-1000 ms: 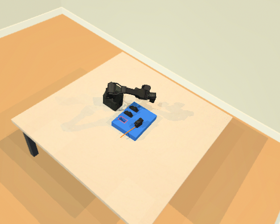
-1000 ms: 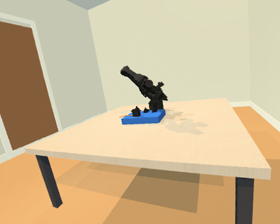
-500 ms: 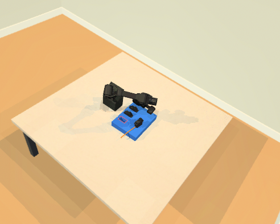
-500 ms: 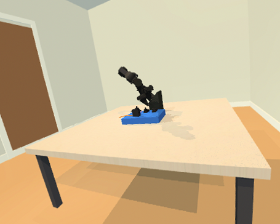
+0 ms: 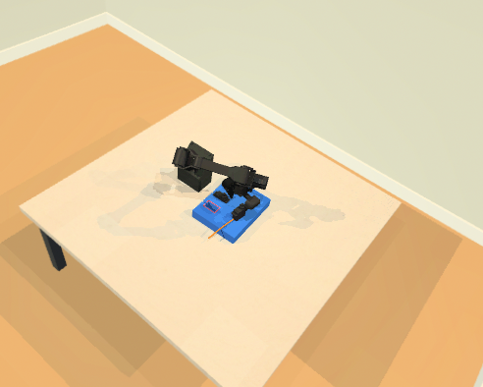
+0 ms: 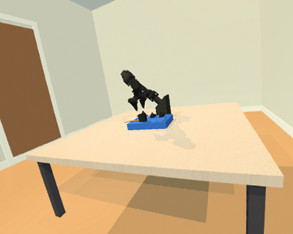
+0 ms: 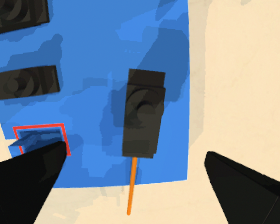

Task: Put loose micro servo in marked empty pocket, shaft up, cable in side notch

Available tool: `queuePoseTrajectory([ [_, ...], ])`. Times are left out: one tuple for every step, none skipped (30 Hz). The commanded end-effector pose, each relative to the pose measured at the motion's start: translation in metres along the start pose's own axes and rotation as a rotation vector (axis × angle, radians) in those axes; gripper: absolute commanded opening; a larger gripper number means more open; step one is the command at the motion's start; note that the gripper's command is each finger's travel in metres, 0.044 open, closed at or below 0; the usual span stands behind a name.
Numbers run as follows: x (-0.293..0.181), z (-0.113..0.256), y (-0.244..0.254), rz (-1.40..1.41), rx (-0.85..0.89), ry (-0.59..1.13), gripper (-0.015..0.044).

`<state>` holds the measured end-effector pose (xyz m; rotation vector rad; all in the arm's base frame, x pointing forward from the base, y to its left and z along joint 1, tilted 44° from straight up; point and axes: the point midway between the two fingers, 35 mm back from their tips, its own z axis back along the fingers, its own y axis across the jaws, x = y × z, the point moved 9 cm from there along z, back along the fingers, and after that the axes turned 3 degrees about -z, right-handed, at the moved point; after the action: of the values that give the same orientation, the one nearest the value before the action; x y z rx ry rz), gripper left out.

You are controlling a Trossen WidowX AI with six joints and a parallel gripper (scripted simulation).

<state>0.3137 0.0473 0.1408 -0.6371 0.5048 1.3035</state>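
Observation:
The loose micro servo is a dark block standing on the blue deck, its round output shaft facing up. Its orange cable runs out past the deck's edge. The pocket's red outline lies to the left of it in the wrist view, partly covered by a finger; the pocket is empty. My gripper is open and empty above the servo, one finger to each side of it in the wrist view.
Two other dark servos sit on the deck beyond the pocket, one nearer and one farther. In the top view the arm overhangs the deck's back part. The arm's base stands behind the deck on the table.

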Motion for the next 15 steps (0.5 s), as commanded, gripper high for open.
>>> queuePoseTrajectory([
  [-0.004,0.002,-0.002,-0.010,-0.011,0.013,0.0440],
  [-0.004,-0.001,-0.003,-0.010,-0.011,0.013,0.0440],
  [-0.004,-0.004,-0.003,-0.010,-0.011,0.013,0.0440],
  [-0.004,-0.008,-0.003,-0.010,-0.011,0.013,0.0440],
  [-0.004,-0.013,-0.003,-0.010,-0.011,0.013,0.0440],
  [-0.004,-0.018,-0.002,-0.010,-0.012,0.013,0.0440],
  [-0.004,-0.021,-0.002,-0.010,-0.012,0.013,0.0440],
  [-0.004,-0.023,-0.003,-0.010,-0.012,0.014,0.0440],
  [-0.004,-0.023,-0.003,-0.010,-0.012,0.014,0.0440],
  [-0.004,-0.023,-0.003,-0.010,-0.012,0.014,0.0440],
  [-0.004,-0.023,-0.003,-0.010,-0.012,0.014,0.0440],
  [-0.004,-0.024,-0.003,-0.010,-0.012,0.014,0.0440],
  [-0.004,-0.025,-0.003,-0.010,-0.012,0.014,0.0440],
  [-0.004,-0.026,-0.003,-0.010,-0.012,0.014,0.0440],
  [-0.004,-0.028,-0.003,-0.010,-0.012,0.014,0.0440],
])
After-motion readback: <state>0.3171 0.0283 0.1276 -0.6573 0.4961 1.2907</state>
